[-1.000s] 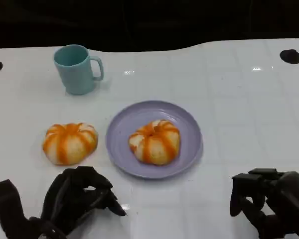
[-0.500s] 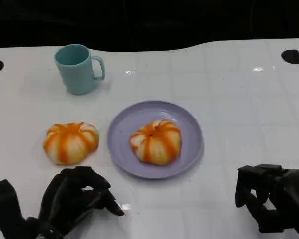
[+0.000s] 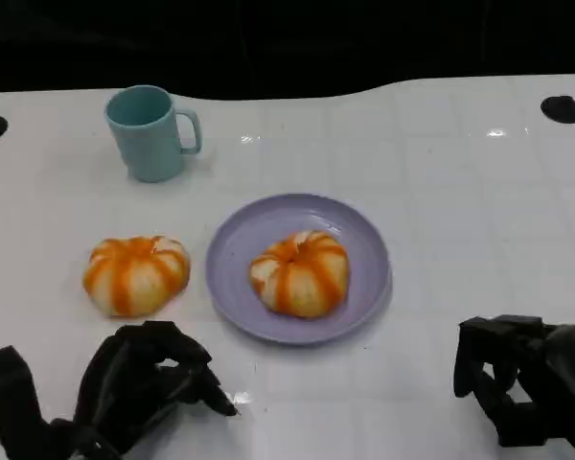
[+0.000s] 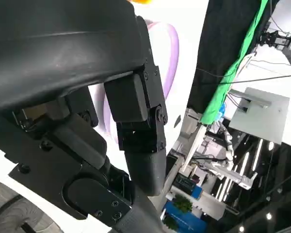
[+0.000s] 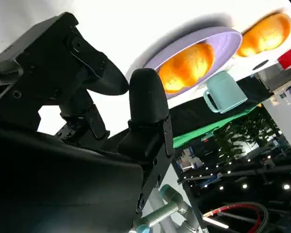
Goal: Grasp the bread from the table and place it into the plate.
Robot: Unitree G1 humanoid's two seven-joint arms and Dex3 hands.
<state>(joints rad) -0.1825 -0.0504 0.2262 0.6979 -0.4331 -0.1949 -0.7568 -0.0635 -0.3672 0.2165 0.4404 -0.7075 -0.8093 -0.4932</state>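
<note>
Head view: one bread (image 3: 135,275) lies on the white worktop (image 3: 479,211) just left of the plate (image 3: 364,287), bare surface around it; round, no long axis; another bread (image 3: 300,272) sits in the plate; left hand (image 3: 144,383) and right hand (image 3: 517,379) curl empty near the front edge; mug (image 3: 151,132) behind.

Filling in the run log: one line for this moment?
bread: on table | second bread: on plate | left hand: curled, holds nothing | right hand: holds nothing
</note>
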